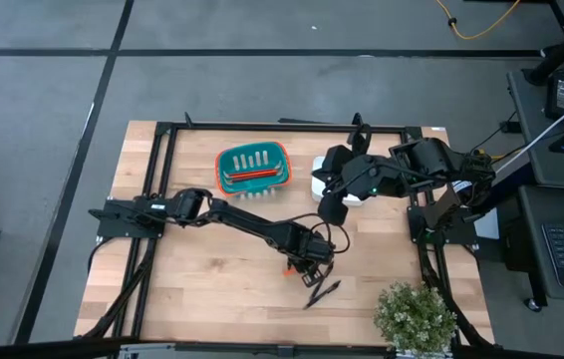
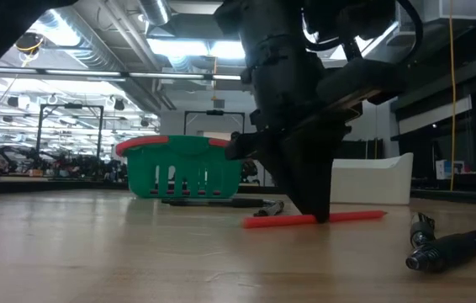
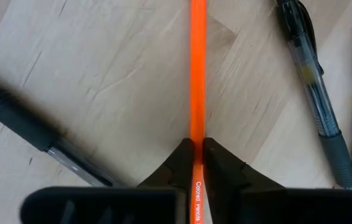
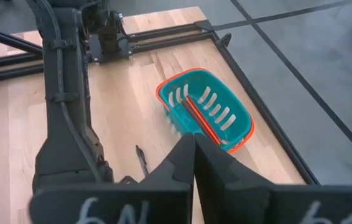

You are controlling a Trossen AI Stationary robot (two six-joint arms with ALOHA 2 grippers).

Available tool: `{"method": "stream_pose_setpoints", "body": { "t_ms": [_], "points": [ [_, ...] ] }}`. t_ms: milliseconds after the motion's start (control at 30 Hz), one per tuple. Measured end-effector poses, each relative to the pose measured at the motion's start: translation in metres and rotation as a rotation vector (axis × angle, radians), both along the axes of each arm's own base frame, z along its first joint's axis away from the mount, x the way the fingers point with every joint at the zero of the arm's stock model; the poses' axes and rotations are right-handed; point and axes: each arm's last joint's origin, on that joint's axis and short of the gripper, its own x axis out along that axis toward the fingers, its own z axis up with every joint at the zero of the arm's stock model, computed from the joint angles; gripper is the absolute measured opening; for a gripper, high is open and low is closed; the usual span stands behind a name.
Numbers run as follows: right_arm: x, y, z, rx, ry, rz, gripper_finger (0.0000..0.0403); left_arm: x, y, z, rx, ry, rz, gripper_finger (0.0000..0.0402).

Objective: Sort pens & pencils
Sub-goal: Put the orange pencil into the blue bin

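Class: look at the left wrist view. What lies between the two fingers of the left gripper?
An orange pencil lies on the wooden table, running straight between the left gripper's fingers, which pinch it.

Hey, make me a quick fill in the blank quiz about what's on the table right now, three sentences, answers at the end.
1. The left gripper has its jaws closed on an orange ____.
2. The teal basket has pencils lying ____ it.
3. The right gripper has its jaws shut and holds ____.

Missing words: pencil; inside; nothing
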Motion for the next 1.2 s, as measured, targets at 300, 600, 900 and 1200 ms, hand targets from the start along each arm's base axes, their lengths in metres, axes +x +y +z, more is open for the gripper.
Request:
{"method": "stream_pose_setpoints", "body": {
  "t_ms": [300,600,900,1200],
  "points": [
    [0.002,0.000,0.002,0.006,-0.024,0.000,0.0010,0.000,-0.012,0.003,0.008,-0.029,-0.020,0.0012],
    [0.002,0.001,0.002,0.009,-0.030,-0.001,0.0010,0.003,-0.019,0.013,0.028,-0.047,-0.037,0.0006],
    [0.002,0.001,0.002,0.010,-0.032,-0.001,0.0010,0.003,-0.020,0.020,0.072,-0.043,-0.047,0.0001],
    [0.002,0.001,0.002,0.010,-0.032,-0.002,0.0010,0.003,-0.022,0.021,0.074,-0.050,-0.051,0.0001]
  ]
}}
